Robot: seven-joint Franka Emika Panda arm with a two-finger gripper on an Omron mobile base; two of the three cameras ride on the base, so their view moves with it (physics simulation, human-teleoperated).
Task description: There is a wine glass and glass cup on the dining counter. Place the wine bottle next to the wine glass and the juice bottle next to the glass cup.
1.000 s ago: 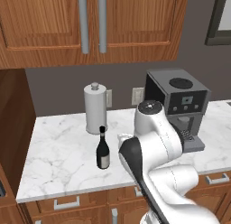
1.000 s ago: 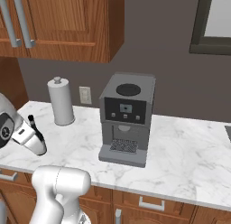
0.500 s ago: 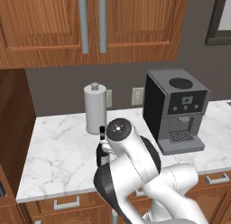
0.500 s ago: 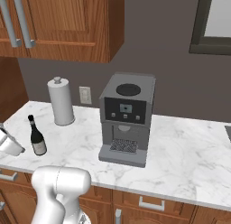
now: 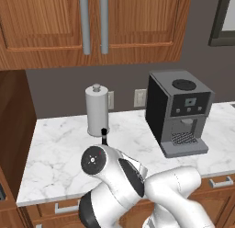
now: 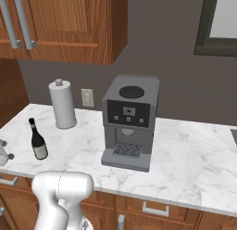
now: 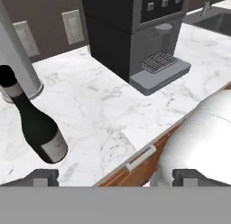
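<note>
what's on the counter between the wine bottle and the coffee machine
Nothing: bare marble separates the wine bottle from the coffee machine, clearest in the right base view.

Over the last second the white arm (image 5: 119,185) has swung down and to the left: it stood tall at the right of the left base view and now folds low in front of the marble worktop's (image 5: 59,153) front edge. The small black wine bottle with its pale label band (image 6: 38,140), earlier screened in the right base view, now stands uncovered near the worktop's front left corner.
</note>
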